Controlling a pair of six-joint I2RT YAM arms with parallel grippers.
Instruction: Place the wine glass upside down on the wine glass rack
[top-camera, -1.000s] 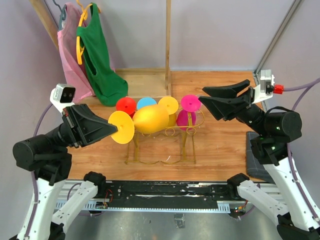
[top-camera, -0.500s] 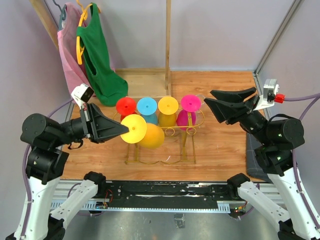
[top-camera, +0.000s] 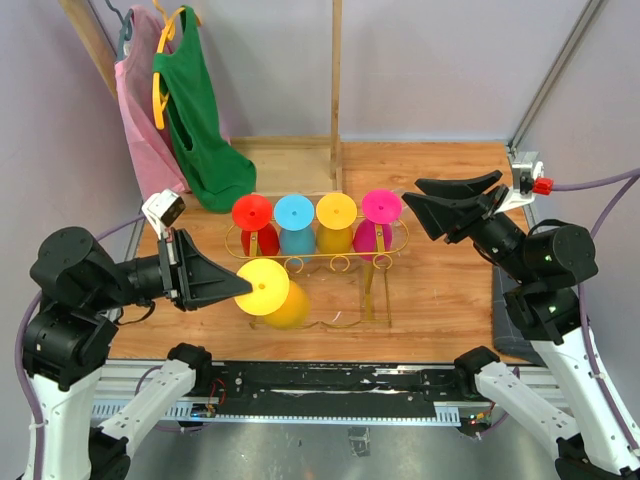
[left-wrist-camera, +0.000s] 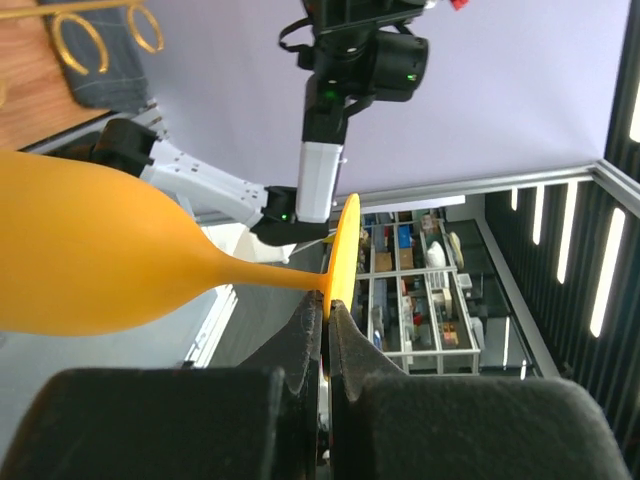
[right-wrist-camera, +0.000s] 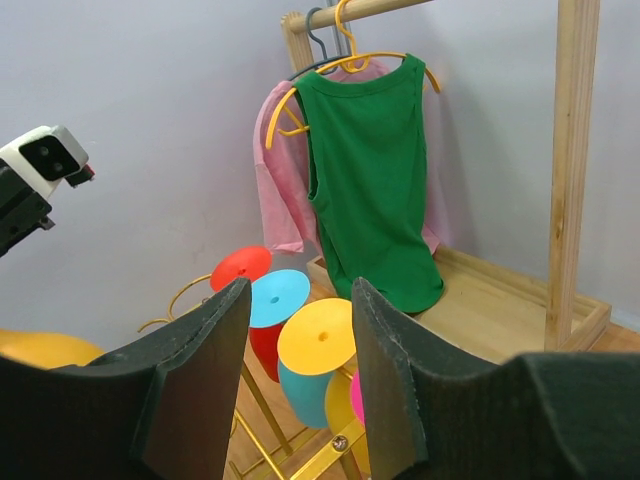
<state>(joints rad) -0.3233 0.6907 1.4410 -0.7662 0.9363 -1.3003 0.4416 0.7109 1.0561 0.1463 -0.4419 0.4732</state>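
Yellow wine glass (top-camera: 268, 291) — foot rim clamped in left tool (top-camera: 240, 287).

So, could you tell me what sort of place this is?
Probably a robotics lab: arms bolted to a wooden table, props like the wine glass rack and clothes rail, storage shelves beyond.

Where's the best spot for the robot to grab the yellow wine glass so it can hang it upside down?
Grip the yellow wine glass by the rim of its flat round foot, coming from the left. The left gripper is shut on it there. That leaves the thin stem free, probably to slide into the wine glass rack.
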